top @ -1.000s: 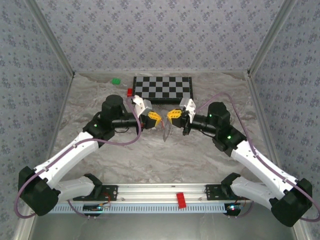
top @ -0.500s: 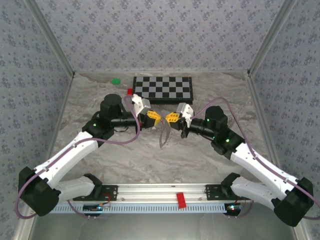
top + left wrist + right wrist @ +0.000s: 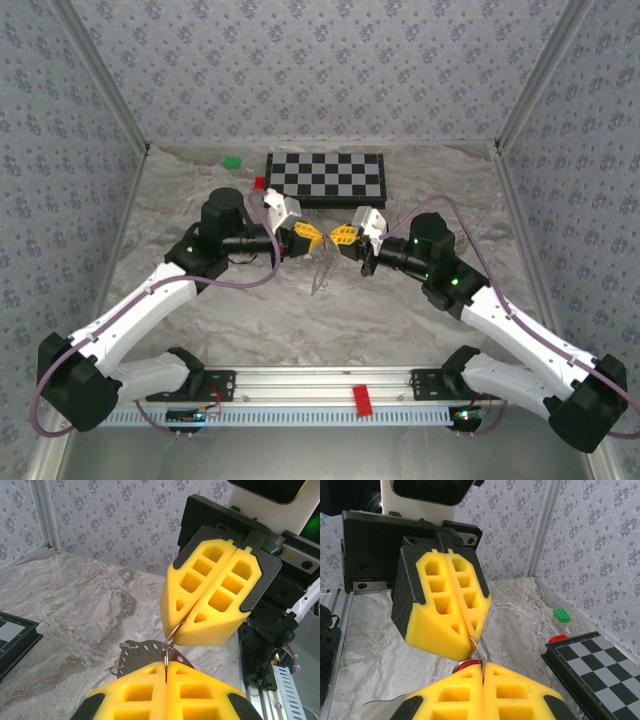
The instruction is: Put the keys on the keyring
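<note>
The marbled grey counter carries a black-and-white chessboard at the back, and in front of it the two arms meet tip to tip. The left claw and the right claw are each pressed together. The wrist views show each pinching its own thin metal ring, the two meeting in the narrow gap between their yellow pads. A stiff flat grey metal piece with holes dangles beneath that meeting point, near the chessboard but apart from it. The tiny flat red key tag sits just behind the right claw's tips; I cannot tell whether it is threaded yet.

The main danger, as I judge it, is the double grip. With each claw clamped on its own fine ring, a pull or twist by either arm strains it against the other, so it could bend or slip free, dropping metal piece and tag onto the counter. The tips are also close enough to collide. The hanging piece could swing and snag a pad.
</note>
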`<state>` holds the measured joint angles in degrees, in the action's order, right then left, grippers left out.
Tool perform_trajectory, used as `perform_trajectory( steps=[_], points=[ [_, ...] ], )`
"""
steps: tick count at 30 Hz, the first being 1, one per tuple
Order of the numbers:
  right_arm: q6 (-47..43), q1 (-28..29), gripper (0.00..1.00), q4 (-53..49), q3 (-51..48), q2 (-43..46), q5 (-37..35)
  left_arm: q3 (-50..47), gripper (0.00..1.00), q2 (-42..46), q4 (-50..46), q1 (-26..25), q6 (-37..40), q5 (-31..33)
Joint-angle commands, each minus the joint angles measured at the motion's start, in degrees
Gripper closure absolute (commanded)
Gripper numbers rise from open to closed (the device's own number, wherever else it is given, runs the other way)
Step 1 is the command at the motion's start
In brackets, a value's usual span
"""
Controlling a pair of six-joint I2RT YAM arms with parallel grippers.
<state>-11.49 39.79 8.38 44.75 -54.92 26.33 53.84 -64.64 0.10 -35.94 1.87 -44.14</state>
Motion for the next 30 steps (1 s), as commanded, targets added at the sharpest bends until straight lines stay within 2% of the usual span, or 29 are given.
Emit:
perform_trajectory(
  steps=[1, 13, 21, 30],
  points=[
    [-0.8, 0.4, 1.00, 2.0, 0.0, 1.3, 0.5, 1.2, 1.00, 0.9, 1.7, 0.4, -0.5, 0.4],
    [-0.5, 0.3, 1.00, 2.4, -0.4, 1.8, 0.3, 0.3, 1.00, 1.4, 3.4, 0.9, -1.5, 2.0],
    [-0.2, 0.3, 1.00, 2.7, -0.1, 1.3, 0.7, 1.9, 1.00, -0.6, 1.4, 0.7, -1.1, -2.0],
    [0.0, 0.3, 1.00, 2.7, -0.2, 1.2, 0.3, 1.8, 1.00, -0.4, 1.4, 0.6, -1.0, -2.8]
  ],
)
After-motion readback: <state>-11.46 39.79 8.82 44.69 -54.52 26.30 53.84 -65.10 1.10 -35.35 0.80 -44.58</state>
